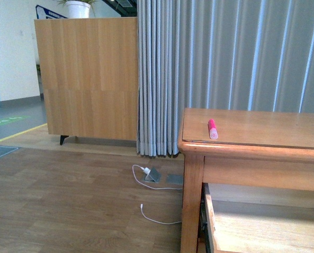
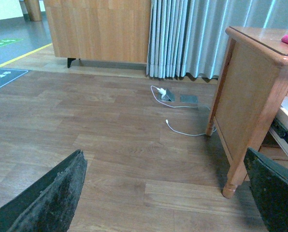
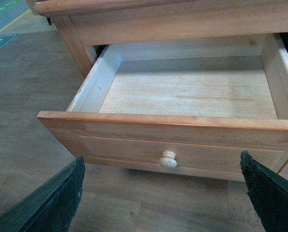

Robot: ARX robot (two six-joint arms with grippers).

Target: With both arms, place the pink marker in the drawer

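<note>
Lying on dresser top (image 1: pixel 262 129), pink marker (image 1: pixel 213 128), drawer (image 3: pixel 168 121) pulled open

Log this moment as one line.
bright pink marker: on wooden dresser top | honey-coloured wooden drawer: open, empty | left hand: open | right hand: open

Just beyond my right pincer (image 3: pixel 161 159) the drawer (image 3: pixel 192 87) stands pulled out, its inside open from above. Only its front panel (image 3: pixel 134 147) and knob (image 3: pixel 168 160) lie between. Ahead of my left pincer (image 2: pixel 164 153) is bare floor (image 2: pixel 110 145), with the desk (image 2: pixel 240 96) and its leg (image 2: pixel 236 169) blocking one side.
</note>
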